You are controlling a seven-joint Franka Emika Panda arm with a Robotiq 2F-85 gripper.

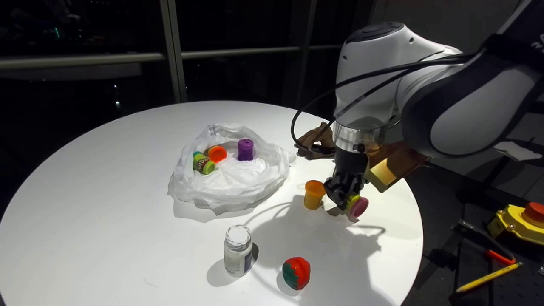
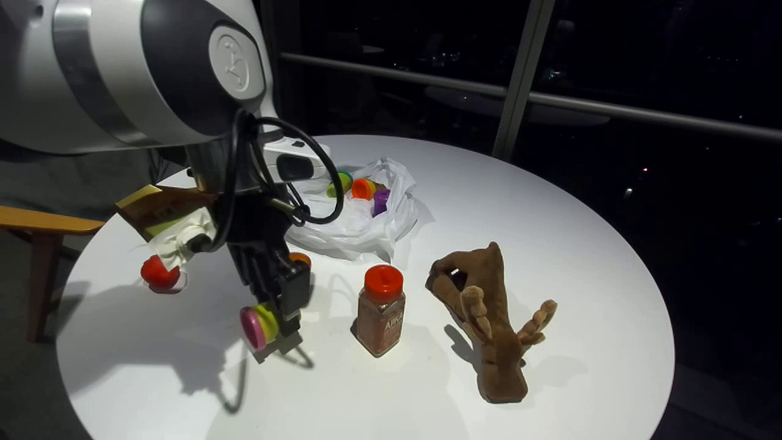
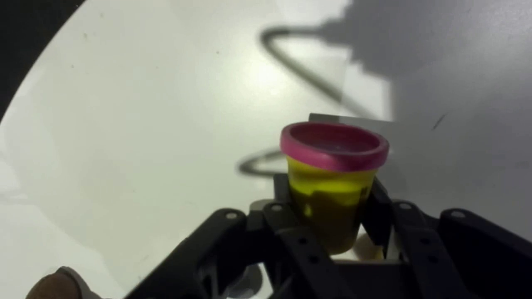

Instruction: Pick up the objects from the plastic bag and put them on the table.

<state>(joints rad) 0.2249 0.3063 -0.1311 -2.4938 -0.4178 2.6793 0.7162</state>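
My gripper (image 3: 330, 195) is shut on a yellow tub with a pink lid (image 3: 332, 160). The tub lies tilted, its lid end pointing outward, a little above the white table (image 1: 106, 221). Inside the wrinkled plastic bag (image 1: 229, 195) sit a purple shaker (image 1: 245, 151), an orange-lidded tub (image 1: 217, 154) and a green tub (image 1: 205, 164). An orange tub (image 1: 313, 195) stands upright on the table beside the gripper. Also on the tabletop are a strawberry (image 1: 296, 273), a white bottle (image 1: 238, 253) and a brown animal figure (image 2: 498, 330).
In an exterior view, a red-lidded spice jar (image 2: 380, 315) stands between the gripper and the animal figure. A black cable (image 2: 333, 183) loops out from the arm. The table's round edge (image 1: 418, 238) runs close to the gripper's side.
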